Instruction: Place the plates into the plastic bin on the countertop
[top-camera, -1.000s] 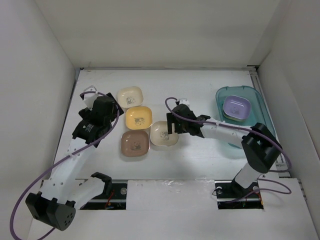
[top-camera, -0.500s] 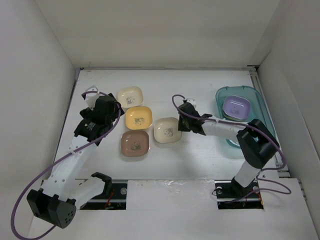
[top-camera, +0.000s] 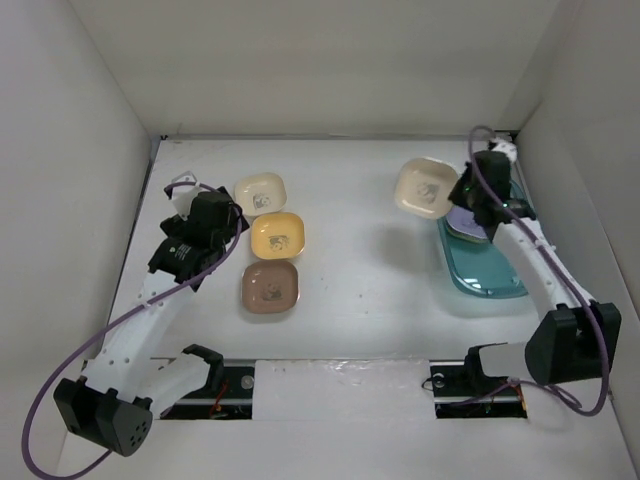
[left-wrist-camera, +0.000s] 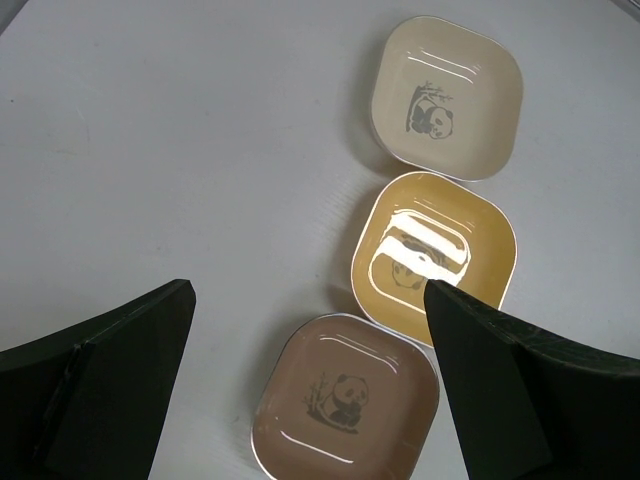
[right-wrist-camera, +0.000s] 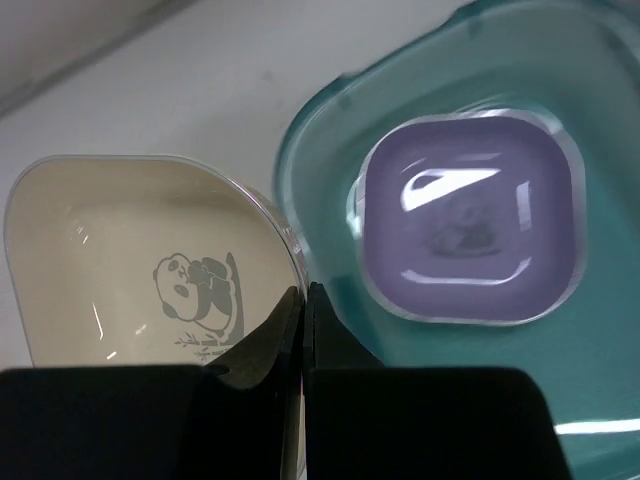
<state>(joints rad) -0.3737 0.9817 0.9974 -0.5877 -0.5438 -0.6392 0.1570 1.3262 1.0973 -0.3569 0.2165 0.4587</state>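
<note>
Main danger, as a judgement: losing the carried cream plate (right-wrist-camera: 140, 260) before reaching the plastic bin (right-wrist-camera: 320, 150). Pinched by the right claw (right-wrist-camera: 303, 300) at one rim only, with thin contact and the whole dish hanging out to the side, tilted. Could turn in the grip or slip out with a quick swing.

Second danger: opening too early. From the wrist view, hanging mostly over the white surface (top-camera: 350, 300) beside the left rim of the bin, not over the inside. If released here, would probably fall on the rim or outside.

Third danger: landing crooked on the purple plate (right-wrist-camera: 465, 220) lying in the bin, then tipping instead of nesting. Better to carry across gently and lower before letting go.

About positions: carried cream plate to the left of the right claw in both views, its near rim squeezed between the closed fingers (right-wrist-camera: 250, 350). Purple plate to the right of those fingers and lower, inside the bin, apart from the carried one.

Left claw (left-wrist-camera: 310, 295) spread wide, gripping nothing, hovering above the surface. Below it, three dishes close together in a column, not yet in the bin: resting cream plate (left-wrist-camera: 447, 97) farthest, yellow-orange plate (left-wrist-camera: 433, 258) in the middle, brown plate (left-wrist-camera: 345, 405) nearest.
</note>
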